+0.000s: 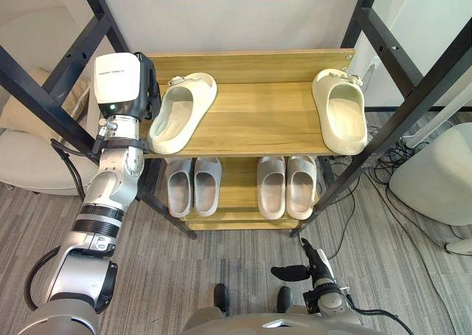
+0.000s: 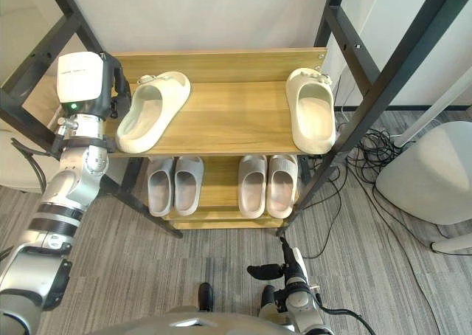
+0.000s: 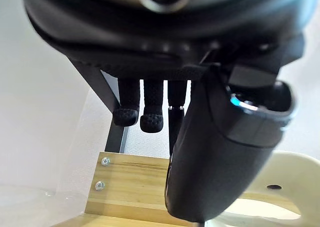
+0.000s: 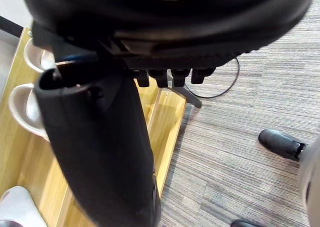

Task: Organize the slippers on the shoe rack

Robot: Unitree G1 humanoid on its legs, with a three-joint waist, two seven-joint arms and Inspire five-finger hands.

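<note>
Two cream slippers lie far apart on the top board of the wooden shoe rack. One cream slipper lies slanted at the left end, the other lies straight at the right end. My left hand is raised at the left slipper's outer edge. Its fingers are closing and its thumb is beside the slipper. Two pairs of grey slippers sit side by side on the lower shelf. My right hand hangs open low above the floor in front of the rack.
Black metal frame bars cross on both sides of the rack. A white rounded bin and loose cables lie on the floor to the right. A beige cushioned seat stands to the left. Grey carpet lies in front.
</note>
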